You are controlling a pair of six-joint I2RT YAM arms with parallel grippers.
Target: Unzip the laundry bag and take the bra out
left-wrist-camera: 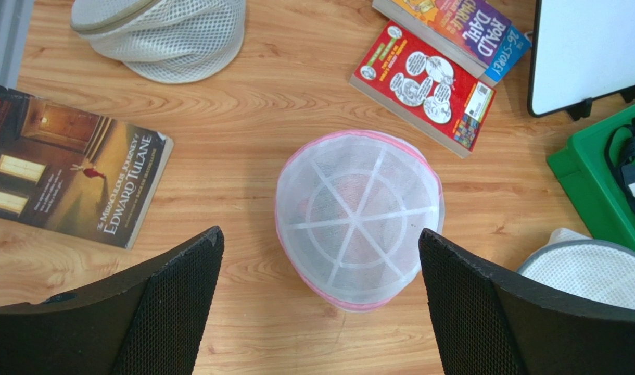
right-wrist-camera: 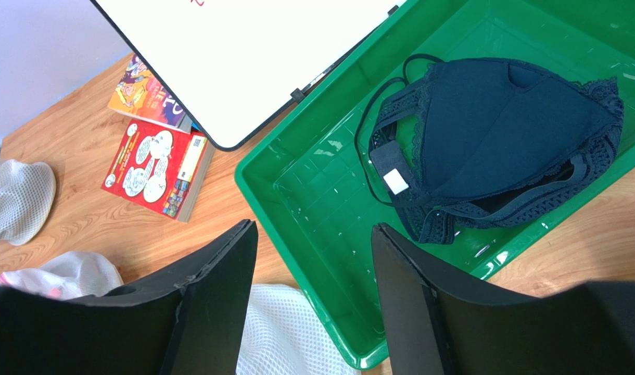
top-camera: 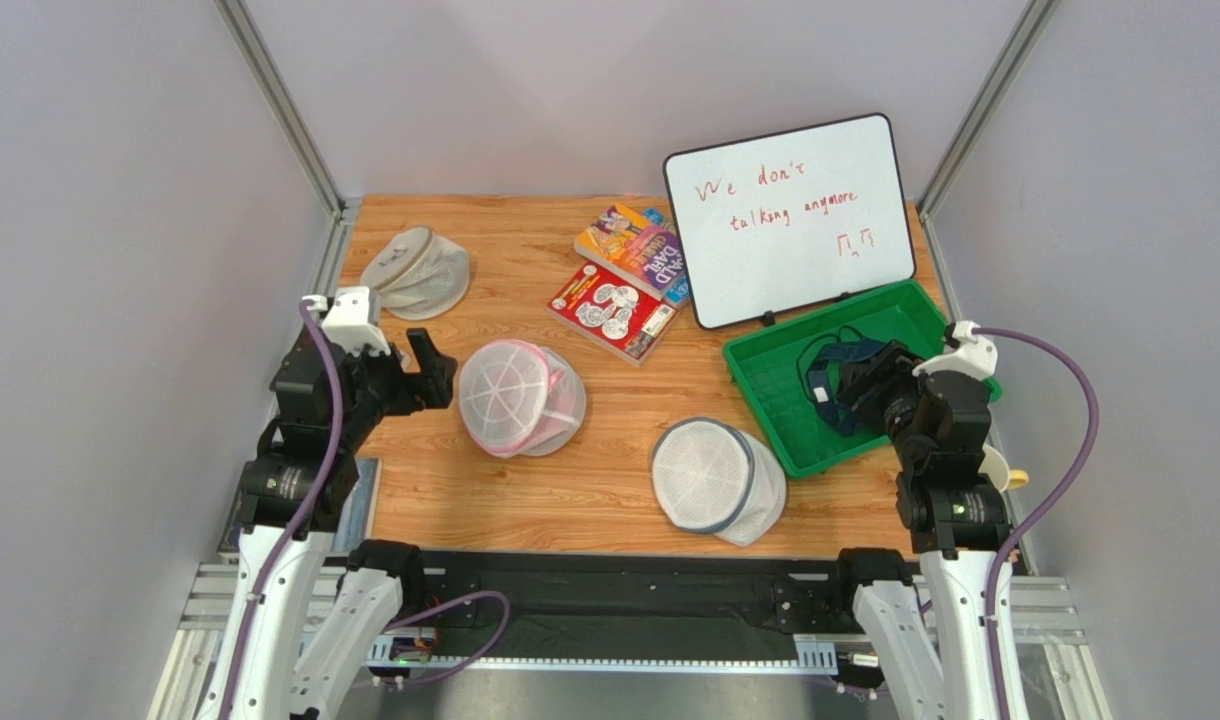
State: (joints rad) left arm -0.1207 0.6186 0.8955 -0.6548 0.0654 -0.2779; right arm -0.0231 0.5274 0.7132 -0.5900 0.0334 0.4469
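Note:
The white mesh laundry bag [top-camera: 717,477] with a grey-blue rim lies on its side at the table's near middle, zipped as far as I can see. Its mesh also shows in the right wrist view [right-wrist-camera: 285,332] and its edge in the left wrist view [left-wrist-camera: 590,269]. The dark navy bra [top-camera: 839,372] lies in the green tray [top-camera: 789,413]; in the right wrist view the bra [right-wrist-camera: 500,133] rests in the tray [right-wrist-camera: 313,195]. My right gripper [top-camera: 869,393] [right-wrist-camera: 314,228] is open and empty above the tray's near edge. My left gripper [top-camera: 433,372] [left-wrist-camera: 319,234] is open and empty, left of the pink-tinted bag [left-wrist-camera: 360,219].
A pink-tinted mesh bag [top-camera: 522,398] lies centre left and a beige-grey bag [top-camera: 418,272] at the back left. Two books [top-camera: 613,308] and a whiteboard [top-camera: 794,218] stand at the back. Another book [left-wrist-camera: 62,172] lies by the left edge.

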